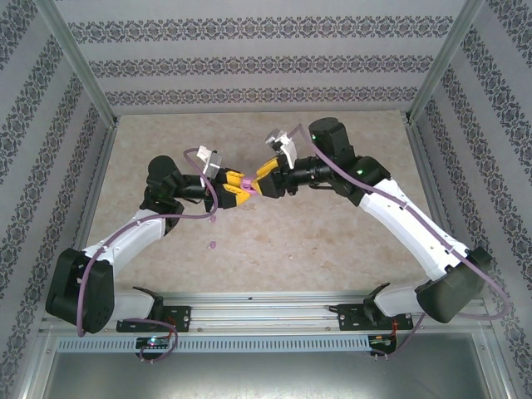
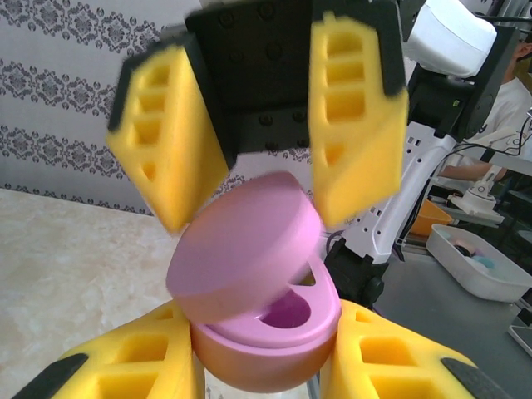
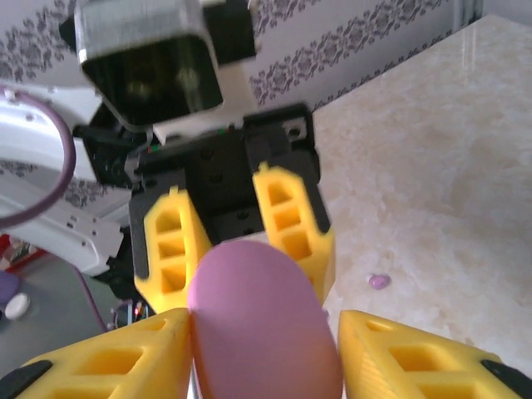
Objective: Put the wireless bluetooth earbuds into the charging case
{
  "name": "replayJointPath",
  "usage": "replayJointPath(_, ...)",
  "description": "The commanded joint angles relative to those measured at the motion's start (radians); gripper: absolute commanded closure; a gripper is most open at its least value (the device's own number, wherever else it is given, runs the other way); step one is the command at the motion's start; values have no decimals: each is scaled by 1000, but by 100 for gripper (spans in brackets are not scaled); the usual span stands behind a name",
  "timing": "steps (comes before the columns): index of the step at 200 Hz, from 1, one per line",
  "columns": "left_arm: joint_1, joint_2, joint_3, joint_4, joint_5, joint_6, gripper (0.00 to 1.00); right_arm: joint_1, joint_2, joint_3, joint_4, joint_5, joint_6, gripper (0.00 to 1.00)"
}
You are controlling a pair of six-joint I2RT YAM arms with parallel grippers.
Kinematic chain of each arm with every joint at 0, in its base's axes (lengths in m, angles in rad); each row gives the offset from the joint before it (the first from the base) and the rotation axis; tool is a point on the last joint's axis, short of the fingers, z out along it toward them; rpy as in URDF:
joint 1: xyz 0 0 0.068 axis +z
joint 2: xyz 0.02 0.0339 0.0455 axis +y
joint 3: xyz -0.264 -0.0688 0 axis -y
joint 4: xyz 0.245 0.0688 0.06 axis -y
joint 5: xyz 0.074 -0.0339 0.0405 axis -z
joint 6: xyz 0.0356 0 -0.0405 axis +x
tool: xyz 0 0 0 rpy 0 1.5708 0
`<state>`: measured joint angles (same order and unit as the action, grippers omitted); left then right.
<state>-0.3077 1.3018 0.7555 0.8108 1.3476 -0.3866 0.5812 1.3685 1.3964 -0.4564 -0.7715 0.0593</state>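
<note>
Above the table's middle, my left gripper [image 1: 237, 193] [image 2: 266, 366] is shut on the lower half of a pink charging case [image 1: 248, 182] [image 2: 268, 345]. The case lid [image 2: 245, 249] [image 3: 262, 324] is hinged partly open, and one earbud socket [image 2: 288, 312] shows bare. My right gripper [image 1: 260, 184] [image 3: 266, 357] faces the left one and straddles the lid. Its left finger touches the lid while a gap stays at its right finger, so it is open. A tiny purple earbud [image 1: 213, 246] [image 3: 379, 282] lies on the table in front of the left arm.
The beige tabletop [image 1: 332, 241] is ringed by metal posts and patterned walls. A purple cable [image 1: 199, 212] loops along the left arm. Both forearms slant in from the near corners.
</note>
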Motion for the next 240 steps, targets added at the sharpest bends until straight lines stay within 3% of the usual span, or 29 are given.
replayJointPath(1,-8,-42,-4,27,64,11,83,-44,-1,0,62,51,70,53)
replayJointPath(71,-7,-38,-25,62,10,-26,84,-49,14,6,92,36,203,46)
replayJointPath(106,-1,-6,-36,111,-41,-77,83,-43,2,19,65,87,315,36)
replayJointPath(148,23,90,-50,359,-57,-262,83,-47,11,47,-28,142,373,34)
replayJointPath(182,82,173,-79,611,-66,-402,90,-50,-21,7,-21,200,463,34)
replayJointPath(220,145,163,-90,532,-56,-355,91,-55,-56,-64,10,239,550,36)
replayJointPath(240,173,121,-91,354,-62,-247,91,-45,-73,-114,18,307,579,38)
